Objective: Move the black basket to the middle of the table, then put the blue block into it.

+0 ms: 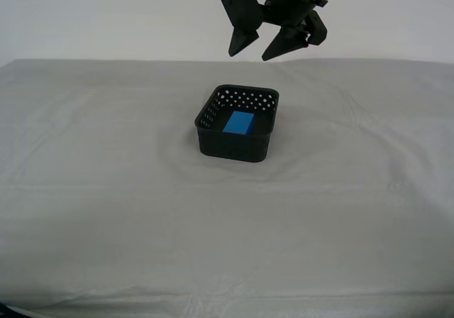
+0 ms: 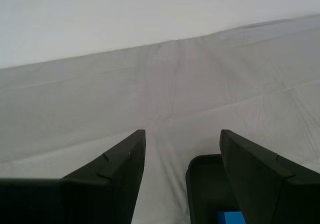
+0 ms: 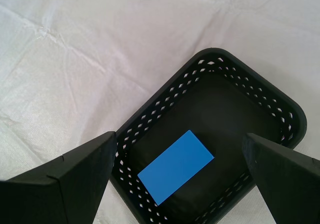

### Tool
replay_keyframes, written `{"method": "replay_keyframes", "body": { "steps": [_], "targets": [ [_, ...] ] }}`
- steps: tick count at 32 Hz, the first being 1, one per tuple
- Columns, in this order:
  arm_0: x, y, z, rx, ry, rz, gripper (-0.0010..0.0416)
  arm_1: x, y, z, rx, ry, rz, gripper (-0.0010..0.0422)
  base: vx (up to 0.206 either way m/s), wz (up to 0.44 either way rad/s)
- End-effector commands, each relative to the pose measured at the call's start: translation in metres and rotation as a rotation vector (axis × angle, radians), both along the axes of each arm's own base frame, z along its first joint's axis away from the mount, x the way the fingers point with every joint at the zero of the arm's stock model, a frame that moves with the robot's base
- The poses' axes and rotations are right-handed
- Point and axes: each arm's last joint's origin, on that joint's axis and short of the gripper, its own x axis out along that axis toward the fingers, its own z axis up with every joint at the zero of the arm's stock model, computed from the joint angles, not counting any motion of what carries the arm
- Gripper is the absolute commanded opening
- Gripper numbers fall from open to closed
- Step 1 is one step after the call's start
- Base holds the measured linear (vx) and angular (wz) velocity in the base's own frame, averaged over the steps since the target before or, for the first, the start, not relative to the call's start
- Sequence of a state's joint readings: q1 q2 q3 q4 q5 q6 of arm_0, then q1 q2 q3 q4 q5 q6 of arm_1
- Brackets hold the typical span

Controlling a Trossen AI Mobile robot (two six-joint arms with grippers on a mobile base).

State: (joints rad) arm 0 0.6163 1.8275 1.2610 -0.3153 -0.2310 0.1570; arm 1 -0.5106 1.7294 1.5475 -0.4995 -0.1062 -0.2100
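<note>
With the block (image 1: pixel 238 123) lying flat in the basket (image 1: pixel 234 146) mid-table (image 1: pixel 85 190), our first gripper (image 3: pixel 180 156) and second gripper (image 2: pixel 182 149) hang above it, wide and empty; dropping low while withdrawing could knock the basket aside.

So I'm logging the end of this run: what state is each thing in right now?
black basket: upright on the table, mid-surface, holding the block.
blue block: lying flat on the basket floor, free of any gripper.
my first gripper: open, empty, above the basket.
my second gripper: open, empty, basket corner below it.
table: covered by a wrinkled pale cloth.
</note>
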Motion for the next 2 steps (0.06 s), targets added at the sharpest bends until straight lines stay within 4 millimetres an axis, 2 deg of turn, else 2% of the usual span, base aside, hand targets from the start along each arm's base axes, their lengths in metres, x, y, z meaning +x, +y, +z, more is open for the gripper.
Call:
{"method": "replay_keyframes", "body": {
  "steps": [1,2],
  "targets": [
    [0.0000,0.0000,0.0004,0.000,-0.002,0.000,0.0352,-0.0001,-0.0002,0.0004,-0.001,-0.002,-0.003,0.0199,0.000,0.000],
    [0.0000,0.0000,0.0004,0.000,-0.002,0.000,0.0352,-0.0001,-0.0002,0.0004,-0.001,-0.002,-0.003,0.0199,0.000,0.000]
  ]
}}
